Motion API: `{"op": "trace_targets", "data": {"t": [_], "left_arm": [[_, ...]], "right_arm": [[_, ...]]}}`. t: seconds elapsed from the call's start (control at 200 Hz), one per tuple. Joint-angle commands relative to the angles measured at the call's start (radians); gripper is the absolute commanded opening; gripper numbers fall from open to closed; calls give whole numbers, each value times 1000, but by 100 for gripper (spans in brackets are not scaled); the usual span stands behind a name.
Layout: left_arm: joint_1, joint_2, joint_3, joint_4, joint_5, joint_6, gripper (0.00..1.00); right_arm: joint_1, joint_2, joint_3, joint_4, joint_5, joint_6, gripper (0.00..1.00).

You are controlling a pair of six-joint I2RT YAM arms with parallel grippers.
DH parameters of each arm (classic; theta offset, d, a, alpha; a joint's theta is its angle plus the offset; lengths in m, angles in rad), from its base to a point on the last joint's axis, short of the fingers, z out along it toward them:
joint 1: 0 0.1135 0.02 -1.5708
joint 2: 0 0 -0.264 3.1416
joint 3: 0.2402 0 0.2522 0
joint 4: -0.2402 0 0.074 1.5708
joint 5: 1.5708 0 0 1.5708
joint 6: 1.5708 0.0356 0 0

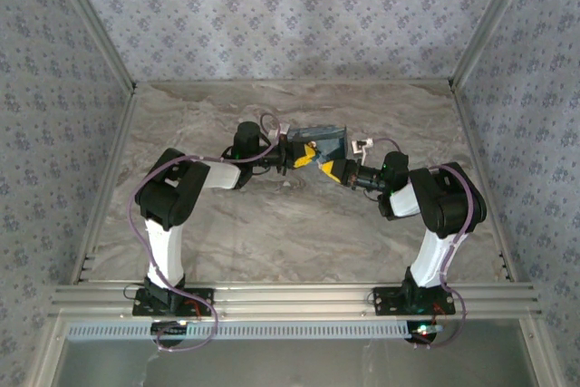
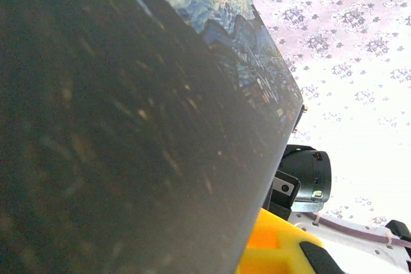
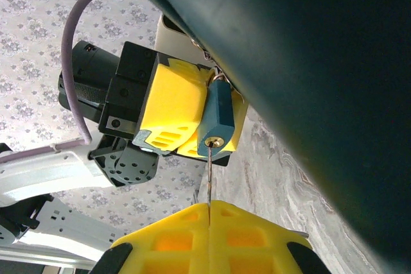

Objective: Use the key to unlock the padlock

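Here, top external, position: the left gripper (image 1: 306, 155) and right gripper (image 1: 332, 169) meet nose to nose over the middle of the marbled table (image 1: 272, 242), just beside a blue printed case (image 1: 323, 136).
Top external, hard to make out: what passes between the fingertips is too small to read.
Left wrist, blocked: the case's dark side covers most of the frame, and a yellow finger (image 2: 270, 248) of the left gripper sits at the lower edge. Progress cannot be judged here.
Right wrist, tools: the left gripper pinches the blue padlock (image 3: 217, 110) by its body. The right gripper is pressed together on the key (image 3: 209, 181).
Right wrist, done: the key blade meets the brass keyway (image 3: 215, 140), apparently entering it.
Right wrist, left: probably seating the key fully, turning it and freeing the shackle.
Right wrist, hidden: the shackle is tucked against the case, so locked or freed cannot be told. Insertion depth is also unclear.
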Motion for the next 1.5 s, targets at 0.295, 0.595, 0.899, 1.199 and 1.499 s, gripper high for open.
{"op": "trace_targets", "data": {"t": [0.295, 0.595, 0.899, 1.199, 1.499], "left_arm": [[-2, 18, -15, 155, 12, -46, 0], [-8, 27, -19, 182, 20, -61, 0], [-15, 37, -24, 208, 26, -71, 0], [-19, 39, -24, 231, 30, -76, 0], [-19, 40, -26, 260, 19, -87, 0]], "right_arm": [[9, 9, 24, 32, 7, 19, 0], [8, 2, 39, 32, 22, 35, 0], [9, -18, 47, 32, 28, 54, 0], [-8, 13, 65, 32, 54, 133, 0], [-10, 23, 60, 31, 84, 209, 0]]}}
